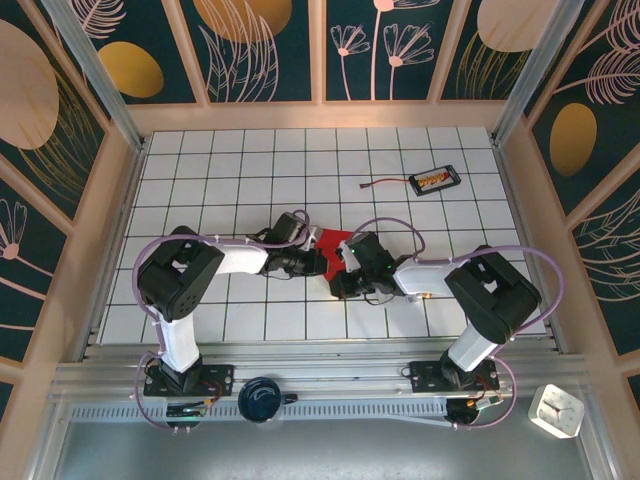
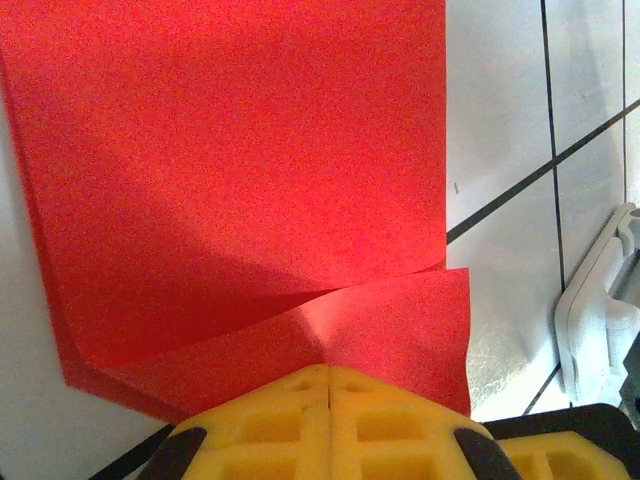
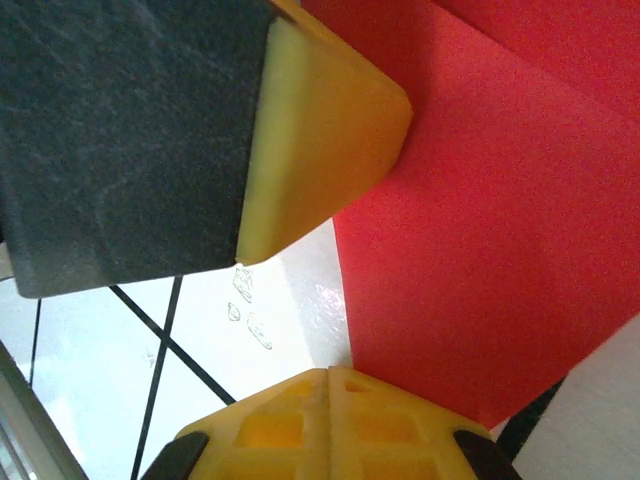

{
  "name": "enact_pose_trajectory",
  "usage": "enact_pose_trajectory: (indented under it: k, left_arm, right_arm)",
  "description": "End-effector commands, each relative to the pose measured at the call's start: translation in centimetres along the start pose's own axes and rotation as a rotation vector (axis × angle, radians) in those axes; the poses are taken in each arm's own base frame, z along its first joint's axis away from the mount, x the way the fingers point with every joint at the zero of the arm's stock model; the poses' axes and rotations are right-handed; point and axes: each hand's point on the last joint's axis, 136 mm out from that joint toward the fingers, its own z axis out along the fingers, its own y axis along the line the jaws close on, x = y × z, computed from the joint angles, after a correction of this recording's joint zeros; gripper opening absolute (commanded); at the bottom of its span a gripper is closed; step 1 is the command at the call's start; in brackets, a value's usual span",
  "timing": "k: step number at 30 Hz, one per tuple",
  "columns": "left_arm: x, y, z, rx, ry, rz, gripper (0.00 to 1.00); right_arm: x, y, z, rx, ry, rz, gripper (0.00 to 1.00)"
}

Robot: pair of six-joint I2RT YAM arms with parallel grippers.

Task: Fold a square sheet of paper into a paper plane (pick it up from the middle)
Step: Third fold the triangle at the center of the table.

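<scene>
the left end effector [image 2: 330, 378] is shut tight. its two yellow tips are pressed together with no gap. the red paper [image 2: 230, 150] runs right up to those tips. a raised fold in the paper leads straight into them, so it looks like the tips are pinching the paper there.

the right end effector [image 3: 328, 382] is shut tight too. its tips sit at the near edge of the paper, and the paper slips out of sight under them. i cannot tell if it has a bit of paper pinched or is just pressing on it. in the right wrist view, one of the yellow fingers [image 3: 320, 120] of the left end effector sits at the side edge of the paper.

the paper lies in the middle of the white tiled bench [image 1: 250, 170], between the two arms. it is not one flat square. one part is folded over another, and a low flap sticks out near the left tips. a few small clear bits [image 3: 245, 315] lie on the bench just beside it. a small black device with a red wire [image 1: 435, 180] sits well apart, at the far side.

i think this is an early fold, because there is no pointy plane shape yet. the next move needs the left tips to keep their pinch and carry the flap over so the edges line up. the right tips need to hold the rest down so it does not slide. the paper is thin, so a hard pull could crumple or tear it.
</scene>
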Motion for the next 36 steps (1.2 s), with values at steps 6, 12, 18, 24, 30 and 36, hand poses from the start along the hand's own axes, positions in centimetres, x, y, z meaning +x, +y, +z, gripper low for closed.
enact_pose_trajectory:
  k: [6,12,18,24,30,36]
  left_arm:
    - [1.7,4.5,1.0,-0.143,0.035,-0.014,0.0]
    - [1.9,4.8,1.2,-0.148,0.038,-0.012,0.0]
    - [1.9,4.6,1.2,-0.142,0.043,-0.011,0.0]
    - [2.0,4.6,1.1,-0.137,0.043,-0.013,0.0]
    - [1.9,4.3,1.0,-0.132,0.04,-0.008,0.0]
    - [1.8,4.2,1.0,-0.13,0.041,-0.006,0.0]
  right_arm:
    - [6.6,-2.2,0.0,0.019,0.18,0.161,0.0]
    - [7.3,-1.7,-0.5,-0.036,0.167,0.204,0.0]
    - [6.3,-0.6,-1.4,-0.1,0.118,0.201,0.0]
    - [1.3,2.5,-3.1,-0.191,-0.004,0.142,0.0]
    - [-1.1,2.4,-2.0,-0.156,-0.011,0.118,0.0]
    - [-2.3,0.7,-0.6,-0.104,-0.002,0.135,0.0]
